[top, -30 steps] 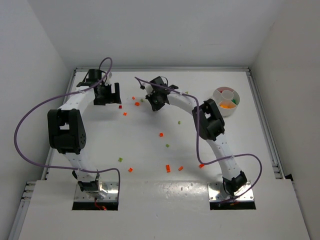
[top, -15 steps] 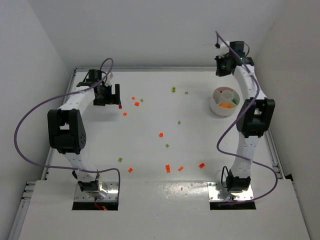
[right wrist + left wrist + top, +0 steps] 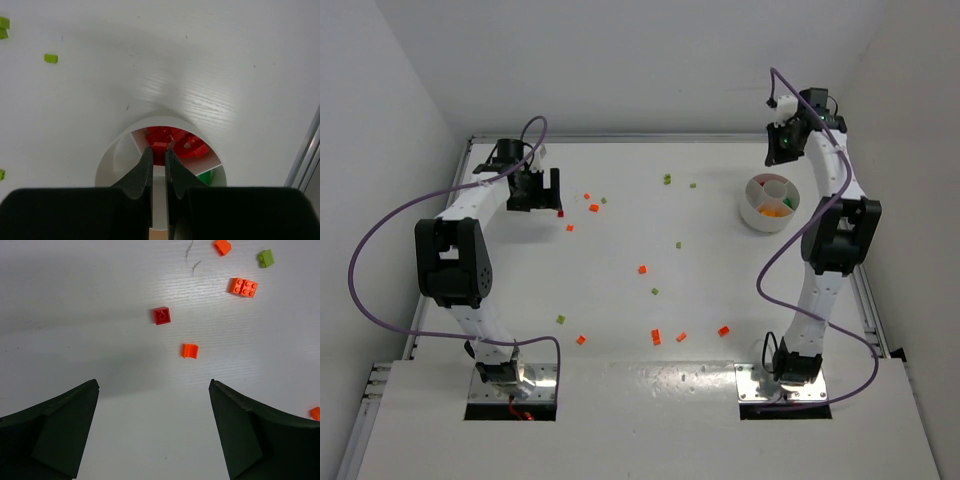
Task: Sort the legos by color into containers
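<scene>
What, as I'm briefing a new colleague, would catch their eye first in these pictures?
The right end effector, high at the far right above the white dish, pinches what looks like a red lego over the red-filled compartment. Bright legos speckle the white table, and the left end effector gapes open at the far left.

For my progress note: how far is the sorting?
Done: red, orange and green bricks lie in the dish. In hand: the right gripper above it seems to pinch a red brick. To do: over a dozen loose bricks; the left gripper is open.
</scene>
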Available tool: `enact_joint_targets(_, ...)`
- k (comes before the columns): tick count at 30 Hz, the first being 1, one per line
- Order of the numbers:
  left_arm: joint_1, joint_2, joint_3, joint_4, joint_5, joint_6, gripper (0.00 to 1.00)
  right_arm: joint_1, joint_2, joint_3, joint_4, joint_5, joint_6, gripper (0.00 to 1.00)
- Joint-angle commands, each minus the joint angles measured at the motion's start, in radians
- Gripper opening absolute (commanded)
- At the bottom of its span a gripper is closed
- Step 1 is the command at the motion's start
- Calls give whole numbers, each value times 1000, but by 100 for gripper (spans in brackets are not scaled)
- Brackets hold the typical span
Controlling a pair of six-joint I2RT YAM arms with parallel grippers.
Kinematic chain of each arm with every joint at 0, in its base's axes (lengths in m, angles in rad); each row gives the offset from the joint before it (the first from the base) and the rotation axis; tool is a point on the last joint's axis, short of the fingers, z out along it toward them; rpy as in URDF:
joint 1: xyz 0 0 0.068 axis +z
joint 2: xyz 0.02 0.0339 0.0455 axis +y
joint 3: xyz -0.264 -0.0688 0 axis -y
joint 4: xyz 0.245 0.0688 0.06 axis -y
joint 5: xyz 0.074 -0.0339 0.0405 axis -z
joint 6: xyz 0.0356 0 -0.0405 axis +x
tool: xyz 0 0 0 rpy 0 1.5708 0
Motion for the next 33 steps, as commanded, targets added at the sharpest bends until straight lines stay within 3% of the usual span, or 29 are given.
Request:
enact_joint_targets(1, 14, -13, 29, 2, 20, 12, 99, -1, 32, 44, -46, -17, -21, 0)
enact_joint_targets(4, 14, -13, 29, 2, 20, 12, 99, -1, 45, 53, -60, -6, -21, 0)
enact_joint_targets(8, 14, -4, 29, 2, 20, 12, 99, -1, 54, 53, -60, 14, -30, 14)
enact_joint_targets(12, 14, -4, 29, 2, 20, 12, 99, -1, 66, 75, -79, 23, -39, 19)
enact_joint_targets(17, 14, -4, 29, 2, 20, 12, 99, -1, 54, 75, -79, 23, -48, 36)
enact_joint_targets(21, 14, 6, 38, 2, 11, -6, 99, 11, 16, 64, -54, -14, -48, 38)
enact_joint_targets(23, 14, 6, 38, 2, 11, -20, 99, 22, -36, 11, -24, -108, -48, 38)
enact_joint_targets(25, 43, -14, 38, 17, 11, -55, 99, 48, -99, -72, 113, -190, -2, 38)
enact_joint_targets(28, 99, -14, 48, 30, 77, -120, 99, 164, -177, -261, 290, -310, 93, 35)
enact_joint_targets(33, 241, -24, 70, 30, 206, -157, 99, 477, -159, -339, 540, -255, 231, 31)
